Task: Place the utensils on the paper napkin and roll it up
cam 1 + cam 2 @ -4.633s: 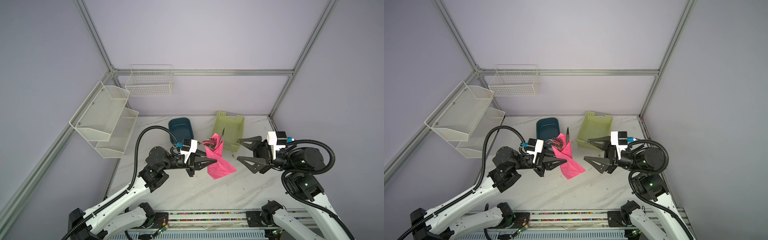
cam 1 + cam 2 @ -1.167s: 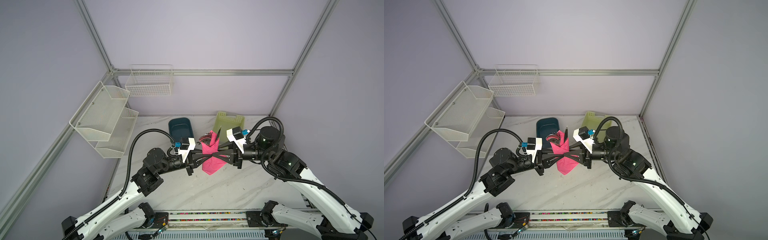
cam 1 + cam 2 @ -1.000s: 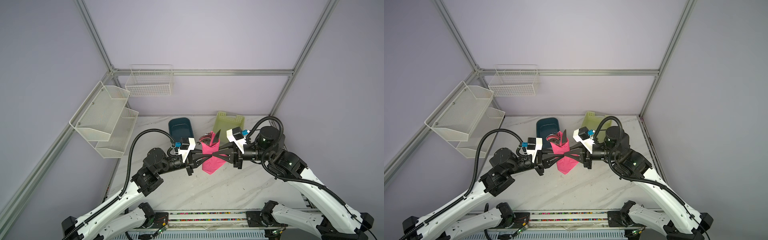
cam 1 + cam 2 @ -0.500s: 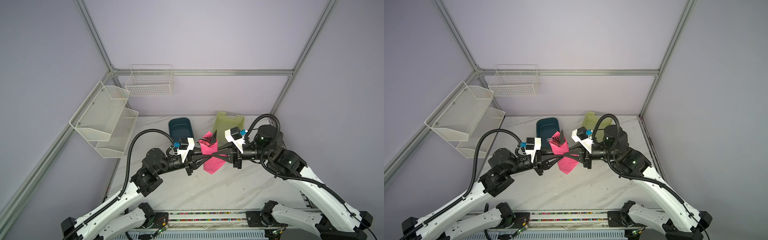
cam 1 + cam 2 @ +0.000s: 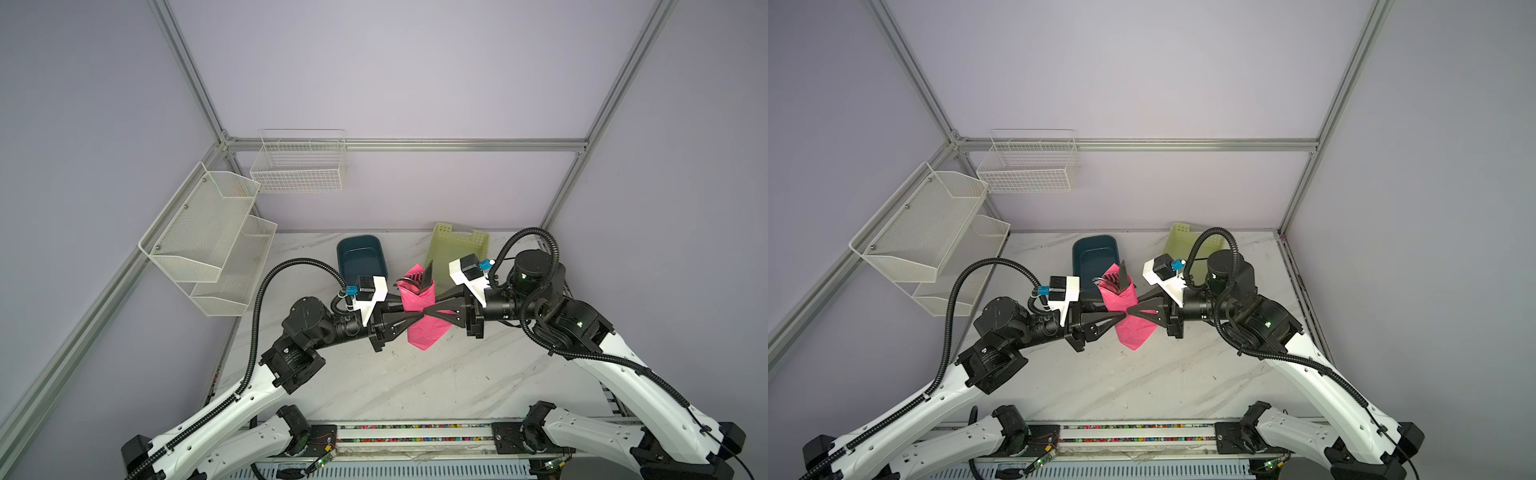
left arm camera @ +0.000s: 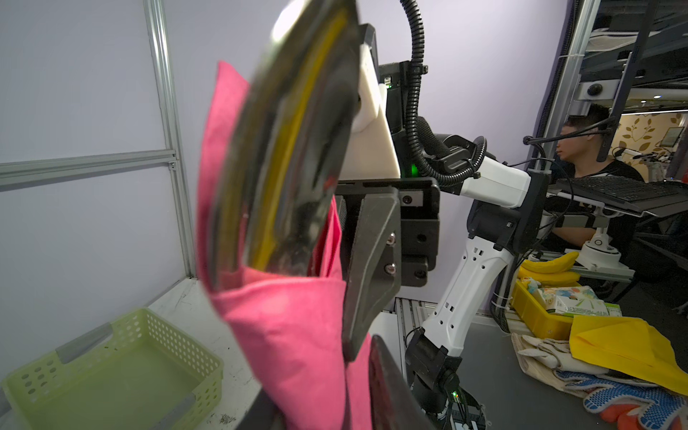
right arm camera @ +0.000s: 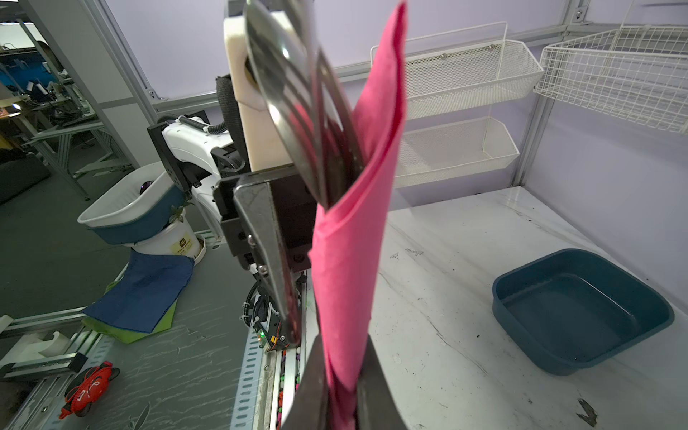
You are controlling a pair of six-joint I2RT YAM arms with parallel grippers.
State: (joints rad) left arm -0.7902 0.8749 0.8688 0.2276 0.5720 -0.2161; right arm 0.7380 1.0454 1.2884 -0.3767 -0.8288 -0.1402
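Clamps the rolled paper napkin (image 5: 422, 334) mid-frame with right gripper (image 5: 429, 308), long axis upright, utensils (image 5: 427, 275) pointing heads-up from its top; cannot tell whether left gripper (image 5: 412, 313) grips.

Both top views look down from high on the whole table (image 5: 415, 382); each wrist camera faces the paper napkin (image 7: 346, 260) closely.

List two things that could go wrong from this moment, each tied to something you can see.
1. The right gripper pinches the paper napkin roll only at mid-height, upright over the table; the thin paper may tear or slip.
2. The utensils stick out of the open top; tilting could spill them.
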